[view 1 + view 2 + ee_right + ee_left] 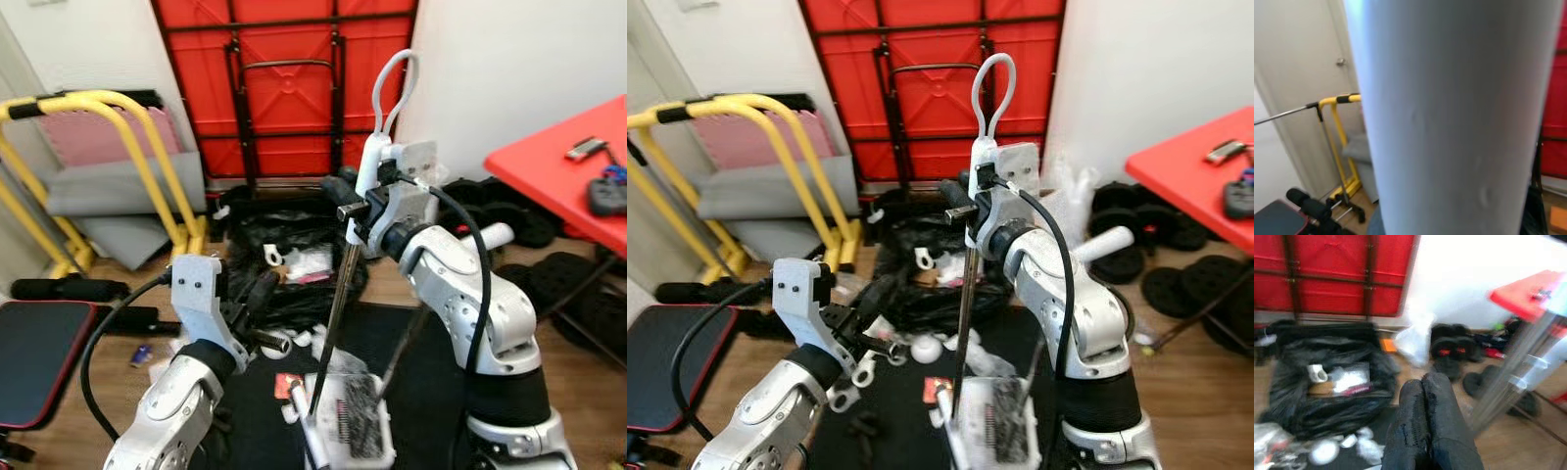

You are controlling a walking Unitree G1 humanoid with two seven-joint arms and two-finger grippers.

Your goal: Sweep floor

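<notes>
My right end effector (364, 208) clenches the light, stiff broom handle (333, 313) high up; my left end effector (1425, 426) is clenched, holding nothing.

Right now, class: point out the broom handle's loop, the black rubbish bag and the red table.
broom handle loop (992, 93), right eye view, curved top.
black rubbish bag (1327, 406), left wrist view, front side.
red table (563, 171), left eye view, tabletop.

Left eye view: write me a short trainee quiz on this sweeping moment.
1. True or false: the right gripper is shut on the dustpan handle.
2. The black rubbish bag lies: A) on a chair; B) on the floor before the folded red table; C) on the bench.
3. Fill in: the left gripper has its fingers ___ (open/shut).
Key: 1 false; 2 B; 3 shut.
</notes>
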